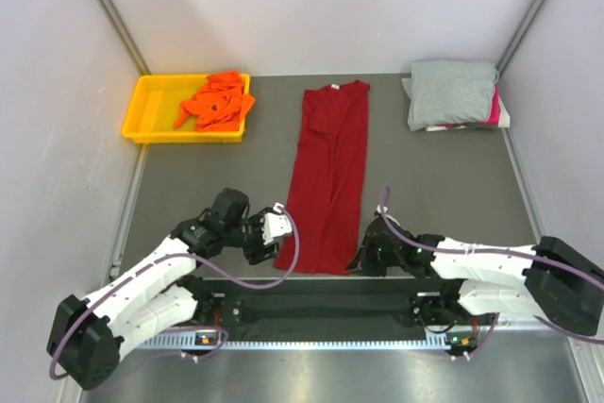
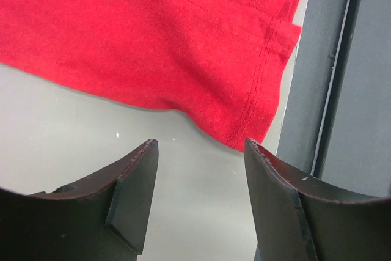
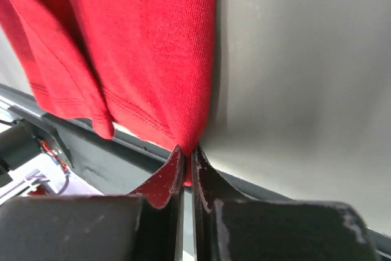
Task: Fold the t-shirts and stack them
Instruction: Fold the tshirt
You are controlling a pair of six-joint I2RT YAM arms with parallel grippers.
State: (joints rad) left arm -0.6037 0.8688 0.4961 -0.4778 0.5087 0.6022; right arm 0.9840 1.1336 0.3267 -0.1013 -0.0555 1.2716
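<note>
top, shirt: red shirt (image 1: 330, 172) lies flat mid-table (image 1: 208, 186) as a narrow strip, long axis near-to-far, collar at the far end, hem at the arms' edge
top, left tool: left gripper (image 1: 271, 238) just beside the near-left hem corner, shirt to its right
top, right tool: right gripper (image 1: 363, 254) at the near-right hem corner, shirt to its left; each arm is nearest its own corner
top, others: orange shirt (image 1: 215, 101) in tray (image 1: 132, 125) far left; grey shirt (image 1: 451, 92) on pink shirt (image 1: 493, 109) far right, well apart from both arms
left wrist, tool: fingers (image 2: 134, 194) spread, nothing between them, bare table below
left wrist, shirt: hem corner just ahead of the gap, nearer the right-hand finger, not touching
right wrist, tool: fingers (image 3: 162, 184) pressed together, pinching hem-corner cloth at the tips
right wrist, shirt: cloth rises from the pinch and runs away ahead
step (judged): right corner taken, left not yet; the left gripper likely needs to go forward onto its corner, then the hem goes toward the collar along the long axis
</note>
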